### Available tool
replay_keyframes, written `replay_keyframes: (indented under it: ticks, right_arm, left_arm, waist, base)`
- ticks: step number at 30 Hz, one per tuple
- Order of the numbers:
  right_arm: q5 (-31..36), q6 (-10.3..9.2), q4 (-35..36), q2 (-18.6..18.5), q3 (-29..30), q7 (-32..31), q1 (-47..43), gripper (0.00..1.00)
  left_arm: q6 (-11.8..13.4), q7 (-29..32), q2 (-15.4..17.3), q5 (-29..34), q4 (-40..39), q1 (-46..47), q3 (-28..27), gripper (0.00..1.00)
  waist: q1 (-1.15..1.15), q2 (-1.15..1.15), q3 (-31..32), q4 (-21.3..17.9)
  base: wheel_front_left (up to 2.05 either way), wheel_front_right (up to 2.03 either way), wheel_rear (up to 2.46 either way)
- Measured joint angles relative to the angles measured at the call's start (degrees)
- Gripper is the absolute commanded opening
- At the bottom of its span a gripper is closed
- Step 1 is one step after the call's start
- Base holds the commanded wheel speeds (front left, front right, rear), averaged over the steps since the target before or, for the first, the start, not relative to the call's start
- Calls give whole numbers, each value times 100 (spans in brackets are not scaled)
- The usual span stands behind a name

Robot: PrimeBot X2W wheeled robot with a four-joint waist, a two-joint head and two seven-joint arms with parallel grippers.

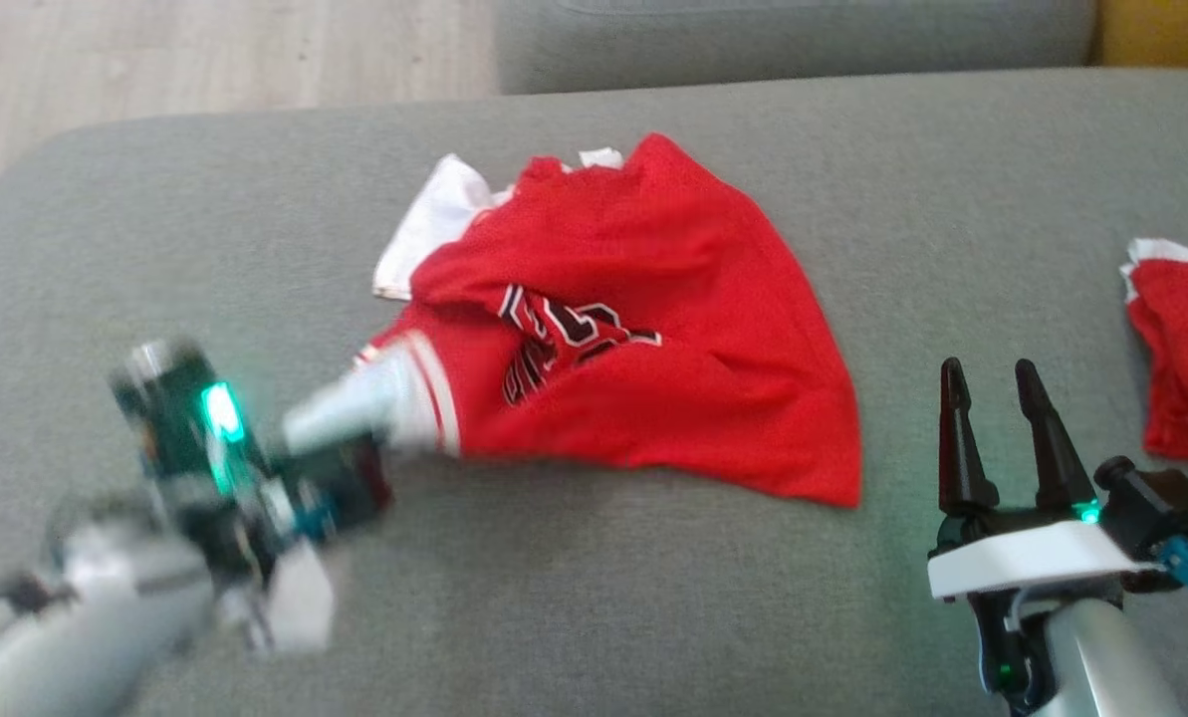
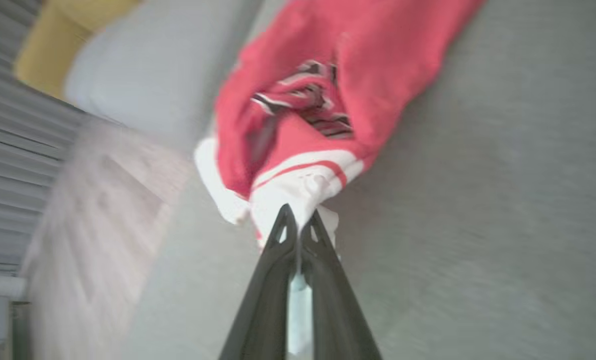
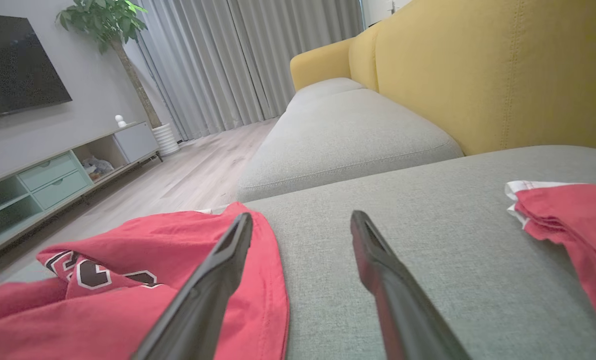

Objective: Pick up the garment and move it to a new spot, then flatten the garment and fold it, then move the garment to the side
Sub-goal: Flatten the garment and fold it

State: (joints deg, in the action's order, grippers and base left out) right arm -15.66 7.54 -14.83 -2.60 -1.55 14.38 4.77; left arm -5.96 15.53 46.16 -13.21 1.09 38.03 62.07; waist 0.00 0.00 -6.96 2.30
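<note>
- Pinching the white-trimmed hem of the red garment (image 1: pixel 653 319), the left gripper (image 1: pixel 406 410) is a blurred smear at the lower left of the head view, and its fingers cannot be made out there.
- In the left wrist view, the left gripper (image 2: pixel 298 220) is closed at the frame's centre, its tips meeting on a wad of white hem. The garment (image 2: pixel 327 75) runs to the top edge, its lettering too blurred to read.
- The garment lies crumpled mid-frame on the grey cushion (image 1: pixel 653 597), its lettering half lost in a fold.
- The right gripper (image 1: pixel 992 383) stands at the lower right, jaws wide apart and empty, near the garment's corner but not touching it.
- A second red cloth (image 1: pixel 1186 349) is cut off by the right edge.
- In the right wrist view, the garment (image 3: pixel 128 300) is partly hidden behind one finger of the right gripper (image 3: pixel 302 220).
</note>
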Motion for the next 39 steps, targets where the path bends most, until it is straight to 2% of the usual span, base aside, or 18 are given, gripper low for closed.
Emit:
replay_keyframes:
  ticks: [5,8,9,10,14,17,23,24,25,29,34,37,39]
  right_arm:
    - [2,0,-62,0,-4,0,-109,100]
    - [4,0,-73,1,-30,0,-106,100]
    - [13,0,-79,0,-32,0,-107,100]
    - [13,0,-89,0,-36,0,-107,100]
    - [71,0,-107,0,-36,0,-107,100]
    - [110,0,-129,0,-36,0,-107,100]
    - [112,0,-98,1,-49,0,-108,100]
    - [112,0,-67,1,-53,0,-108,100]
    - [112,0,-67,1,-53,0,-108,100]
    - [112,0,32,1,-56,0,-142,100]
    - [170,0,87,0,-56,0,-246,100]
    - [200,0,113,0,-83,0,-271,100]
    - [224,0,123,1,-111,0,-272,100]
  left_arm:
    - [-62,709,18,-898,-616,-1014,491,0]
    - [-1,1132,-16,-1315,-812,-1351,598,0]
    - [74,1245,-16,-1380,-848,-1391,622,43]
    - [159,1274,-19,-1427,-896,-1406,617,100]
    - [625,1123,-135,-1457,-1033,-1405,389,100]
    - [1011,775,-260,-1557,-1038,-1404,33,100]
    - [2012,-547,-825,-2143,-684,-1416,-1124,100]
    - [2121,-789,-913,-2197,-614,-1441,-1290,100]
    - [2121,-789,-913,-2197,-614,-1441,-1290,100]
    - [2547,-1727,-1358,-2571,-233,-1722,-1900,100]
    - [2693,-2607,-1835,-3000,304,-2193,-2373,100]
    - [2651,-2810,-1968,-3109,590,-2356,-2512,100]
    - [2528,-2846,-1982,-3109,709,-2347,-2531,100]
  waist:
    - [0,0,98,154]
    - [0,0,136,181]
    - [0,0,148,182]
    - [0,0,158,178]
    - [0,0,190,130]
    - [0,0,216,82]
    - [0,0,308,-66]
    - [0,0,324,-95]
    - [0,0,324,-95]
    - [0,0,389,-200]
    - [0,0,399,-312]
    - [0,0,339,-372]
    - [0,0,275,-411]
  base:
    - [0,0,0]
    - [0,0,0]
    - [0,0,0]
    - [0,0,0]
    - [0,0,0]
    - [0,0,0]
    - [0,0,0]
    - [0,0,0]
    - [0,0,0]
    - [0,0,0]
    - [0,0,0]
    - [0,0,0]
    - [0,0,0]
